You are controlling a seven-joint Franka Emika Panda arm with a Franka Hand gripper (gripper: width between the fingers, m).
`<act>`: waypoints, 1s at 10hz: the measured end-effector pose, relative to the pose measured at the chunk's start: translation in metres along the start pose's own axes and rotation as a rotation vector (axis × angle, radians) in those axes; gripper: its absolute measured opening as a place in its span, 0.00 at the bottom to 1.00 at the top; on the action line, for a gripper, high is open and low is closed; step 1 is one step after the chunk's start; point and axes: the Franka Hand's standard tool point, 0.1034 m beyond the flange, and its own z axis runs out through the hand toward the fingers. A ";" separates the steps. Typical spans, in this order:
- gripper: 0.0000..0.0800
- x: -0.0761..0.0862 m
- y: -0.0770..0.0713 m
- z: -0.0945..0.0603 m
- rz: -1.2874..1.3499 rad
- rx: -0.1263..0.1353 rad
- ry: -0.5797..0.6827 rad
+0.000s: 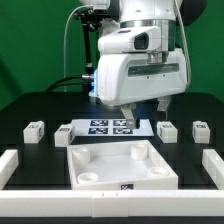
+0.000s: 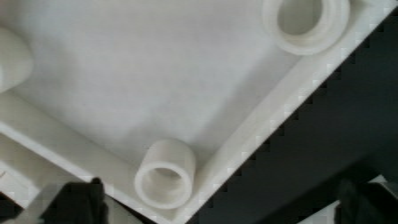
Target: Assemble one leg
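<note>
Four small white legs with tags stand on the black table in the exterior view: two on the left (image 1: 35, 131) (image 1: 66, 133) and two on the right (image 1: 167, 131) (image 1: 199, 130). My gripper (image 1: 143, 112) hangs open and empty over the near right corner of the large white tray-like piece (image 1: 84, 157), away from every leg. In the wrist view the gripper (image 2: 222, 205) is open, with its dark fingertips (image 2: 75, 200) set wide apart above a corner of the tray-like piece (image 2: 160, 90). A round corner hole (image 2: 164, 178) lies between them. No leg shows in the wrist view.
The marker board (image 1: 110, 126) lies just behind the tray-like piece. White barrier blocks stand at the table's front left (image 1: 10, 165) and front right (image 1: 213, 165). A second round corner hole (image 2: 306, 25) shows in the wrist view.
</note>
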 end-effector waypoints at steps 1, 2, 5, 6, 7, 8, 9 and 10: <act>0.81 0.000 0.000 0.000 0.002 0.000 0.000; 0.81 0.000 0.000 0.000 0.002 0.000 0.000; 0.81 0.000 0.000 0.000 0.001 0.000 0.000; 0.81 0.000 0.000 0.000 0.001 0.000 0.000; 0.81 0.000 0.000 0.000 0.001 0.000 0.000; 0.81 -0.002 0.000 0.000 -0.019 0.000 -0.002; 0.81 -0.012 -0.004 0.002 -0.094 0.007 -0.013; 0.81 -0.028 -0.012 0.005 -0.179 0.021 -0.027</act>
